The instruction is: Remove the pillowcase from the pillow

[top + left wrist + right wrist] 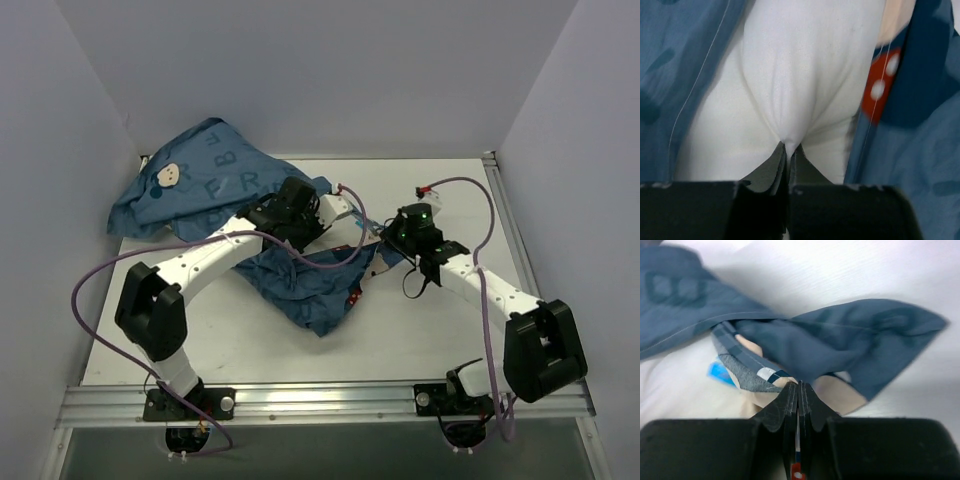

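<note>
left end effector (788, 146) pinching pillow (790, 75) | right end effector (798, 385) pinching pillowcase (840, 335) hem, well apart from table (460, 200) edge

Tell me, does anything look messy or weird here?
Yes. The pillowcase is scrunched and crooked, one end heaped in the far left corner. The left gripper pinches the white pillow inside it. Nothing looks torn.

One pillowcase (200, 180), one pillow (790, 75), two grippers: left gripper (789, 147), right gripper (798, 385).

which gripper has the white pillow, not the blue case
The left gripper: shut on a fold of the white pillow, while the right gripper pinches the blue pillowcase edge.
</note>
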You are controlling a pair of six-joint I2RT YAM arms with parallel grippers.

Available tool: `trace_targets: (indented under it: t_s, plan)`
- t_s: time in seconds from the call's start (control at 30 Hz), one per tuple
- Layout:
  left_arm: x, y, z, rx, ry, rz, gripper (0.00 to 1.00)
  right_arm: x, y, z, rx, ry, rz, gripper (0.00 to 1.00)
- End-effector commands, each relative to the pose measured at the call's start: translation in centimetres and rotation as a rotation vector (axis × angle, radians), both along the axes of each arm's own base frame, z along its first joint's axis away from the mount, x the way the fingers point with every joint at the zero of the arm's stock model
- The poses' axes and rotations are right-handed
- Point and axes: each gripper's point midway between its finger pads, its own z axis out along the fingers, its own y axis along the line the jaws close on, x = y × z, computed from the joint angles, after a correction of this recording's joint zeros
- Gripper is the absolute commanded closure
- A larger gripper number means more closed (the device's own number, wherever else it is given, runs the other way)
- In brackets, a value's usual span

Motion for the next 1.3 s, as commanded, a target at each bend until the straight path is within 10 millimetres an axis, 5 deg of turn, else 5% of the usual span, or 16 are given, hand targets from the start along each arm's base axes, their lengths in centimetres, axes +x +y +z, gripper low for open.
trace_targets:
  t_s: [0.0,0.13,0.37,0.6,0.73,0.87,0.93,1.07,1.17,1.27]
  plan:
    - [0.0,4.9,0.6,0.054,-0.002,0.056,0.98,-0.1,-5.3,-0.9,-0.024,0.028,-0.119,1.00]
    - [-1.3,7.1,0.3,0.052,0.030,0.054,0.98,0.4,-8.8,-3.3,0.005,0.076,-0.165,1.00]
    - [-3.6,7.5,6.2,-0.107,0.014,0.017,0.98,2.5,-7.0,-4.7,0.085,0.069,-0.088,1.00]
    - [-0.8,9.8,13.5,-0.286,-0.059,0.123,0.98,1.2,-7.0,-10.9,0.064,0.217,-0.075,1.00]
    - [0.8,9.5,15.9,-0.341,-0.107,0.146,0.98,1.0,-5.1,-11.9,0.096,0.223,-0.016,1.00]
    - [2.0,7.9,16.7,-0.430,-0.082,0.170,0.98,2.2,-1.7,-8.9,0.119,0.146,0.116,1.00]
    - [2.9,7.0,16.2,-0.446,-0.065,0.190,0.98,3.1,0.1,-5.0,0.141,0.068,0.207,1.00]
    - [4.5,5.5,14.2,-0.415,-0.059,0.224,0.98,3.1,0.9,2.5,0.057,-0.047,0.282,0.60]
    - [5.5,3.9,13.3,-0.421,-0.039,0.225,0.98,1.1,0.6,8.4,-0.018,-0.139,0.277,0.46]
    - [6.9,2.3,13.2,-0.433,-0.029,0.227,0.98,-1.2,2.2,9.9,-0.011,-0.166,0.299,0.41]
